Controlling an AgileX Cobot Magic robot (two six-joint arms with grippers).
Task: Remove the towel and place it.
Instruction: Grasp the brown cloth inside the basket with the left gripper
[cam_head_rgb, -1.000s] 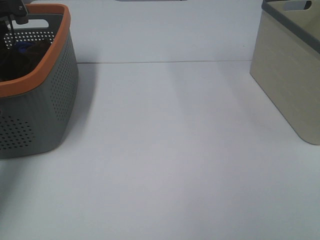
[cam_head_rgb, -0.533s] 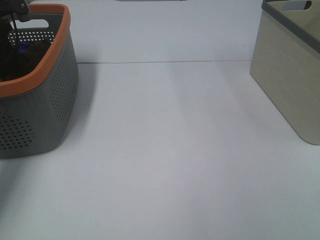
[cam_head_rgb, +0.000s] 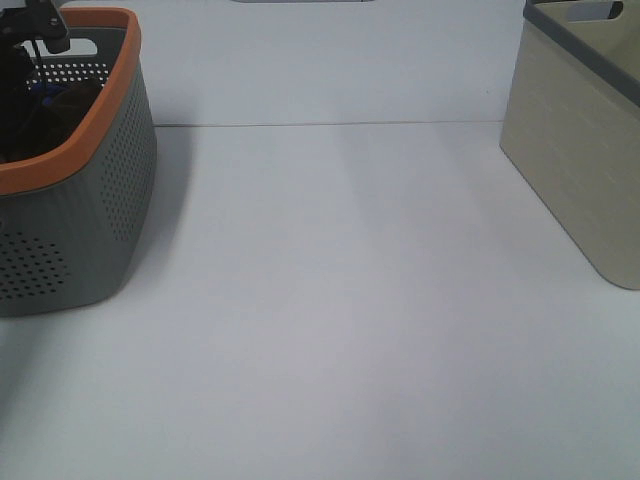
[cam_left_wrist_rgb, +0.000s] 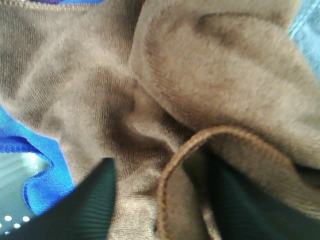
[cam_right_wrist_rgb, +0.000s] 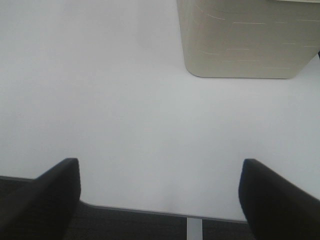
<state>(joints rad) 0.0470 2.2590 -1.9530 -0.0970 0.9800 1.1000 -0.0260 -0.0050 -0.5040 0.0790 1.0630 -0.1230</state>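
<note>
Reaches into the orange-rimmed basket (cam_head_rgb: 100, 130) with the left gripper (cam_left_wrist_rgb: 165, 205), fingers (cam_left_wrist_rgb: 92, 200) on either side of a raised fold of the brown towel (cam_left_wrist_rgb: 220, 75), bunched there over a blue cloth (cam_left_wrist_rgb: 45, 185). Impossible to tell whether pinched firmly. Holds the right gripper (cam_right_wrist_rgb: 160, 200) spread wide above the white table (cam_right_wrist_rgb: 125, 100), near a beige bin (cam_right_wrist_rgb: 245, 45).

Grey perforated basket (cam_head_rgb: 110, 200) w/ orange rim (cam_head_rgb: 105, 135) at far left of table, handle slot (cam_head_rgb: 75, 47) in its back wall. Bright blue cloth (cam_left_wrist_rgb: 42, 187) crumpled inside it, basket's dotted surface just beside it in left wrist view. Beige bin (cam_head_rgb: 575, 160) w/ grey rim (cam_head_rgb: 580, 45) at far right, 1 handle slot (cam_head_rgb: 590, 12) near the top; the 2 containers well apart. White table (cam_head_rgb: 340, 300) under both, thin seam line (cam_head_rgb: 330, 124) across its far part. Right wrist view: table edge, dark floor (cam_right_wrist_rgb: 135, 225) beyond
</note>
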